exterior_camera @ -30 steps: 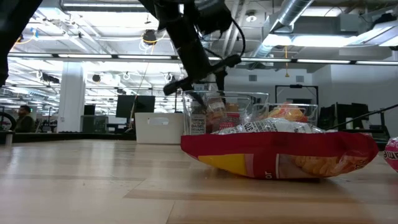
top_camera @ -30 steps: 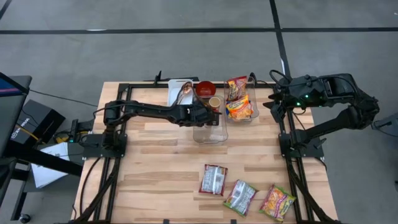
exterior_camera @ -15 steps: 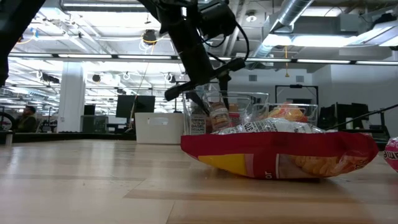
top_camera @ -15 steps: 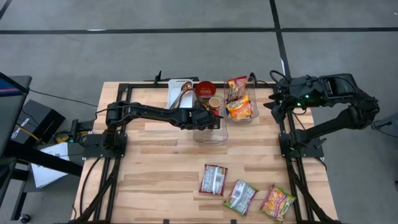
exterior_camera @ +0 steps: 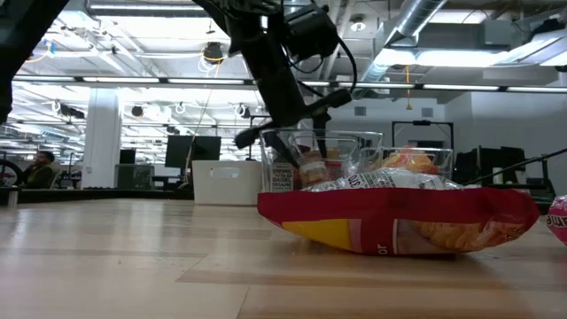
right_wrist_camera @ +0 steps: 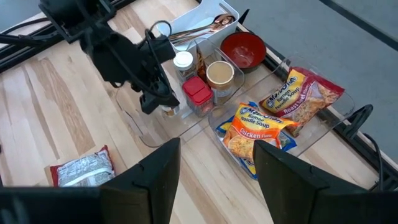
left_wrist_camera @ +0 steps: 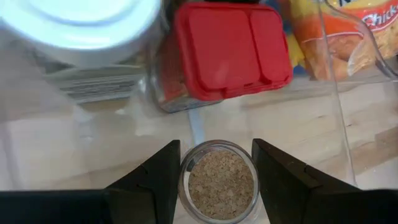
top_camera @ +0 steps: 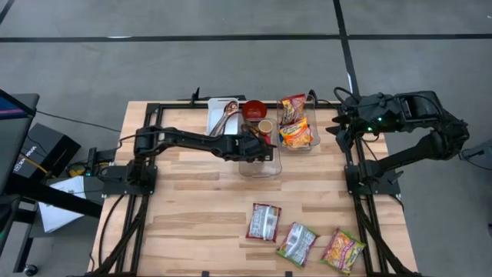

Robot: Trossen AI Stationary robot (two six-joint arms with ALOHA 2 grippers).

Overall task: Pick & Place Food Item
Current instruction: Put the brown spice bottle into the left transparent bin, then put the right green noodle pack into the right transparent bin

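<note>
From the high view I see my left end effector (top_camera: 264, 146) reaching in over the clear bin (top_camera: 260, 167) at the centre of the frame, with the right end effector (top_camera: 339, 125) waiting at the upper right, over the right side of the surface (top_camera: 192, 208). Three snack packets (top_camera: 264, 221) lie at the lower right of the frame, well apart from both arms.

In the low view, the left end effector (exterior_camera: 297, 142) hangs into the clear bin (exterior_camera: 354, 146) at centre frame; a small jar (exterior_camera: 310, 167) sits between its fingers, just above the bin floor. A red chip bag (exterior_camera: 399, 221) fills the foreground.

My left wrist view shows it plainly: the small jar (left_wrist_camera: 221, 182) of brownish granules sits at the bottom centre of the frame, gripped between the two fingers (left_wrist_camera: 152, 180). Beyond it stands a red-lidded container (left_wrist_camera: 230, 46), and a white-lidded jar (left_wrist_camera: 78, 25) is at the upper left.

In the right wrist view, the right end effector's fingers (right_wrist_camera: 158, 165) stand apart with nothing between them. The left end effector (right_wrist_camera: 155, 102) is at left of centre, over the bin (right_wrist_camera: 149, 134); noodle soup packets (right_wrist_camera: 261, 127) lie in the neighbouring bin at right.
</note>
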